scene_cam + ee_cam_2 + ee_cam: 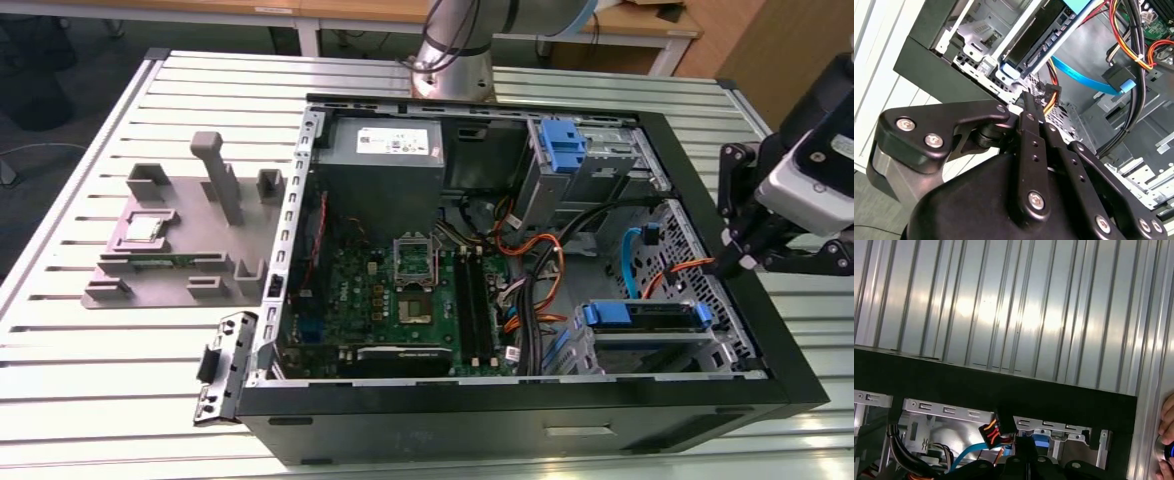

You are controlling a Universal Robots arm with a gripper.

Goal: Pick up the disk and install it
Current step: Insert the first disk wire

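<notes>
See gripper (1028, 98) pinched together, empty, at computer case (534, 420) edge, exterior view's right. Find disk (645, 316) seated in drive cage nearby.

So the silver slatted table (94, 400) is carrying everything here. The open black computer case (534, 420) is sitting right on it, taking up the middle and most of the exterior view's right. A grey fixture plate (147, 285) is lying on the slats just beside the case, on the exterior view's left. The arm's base (451, 75) is standing at the far side, right behind the case.
</notes>
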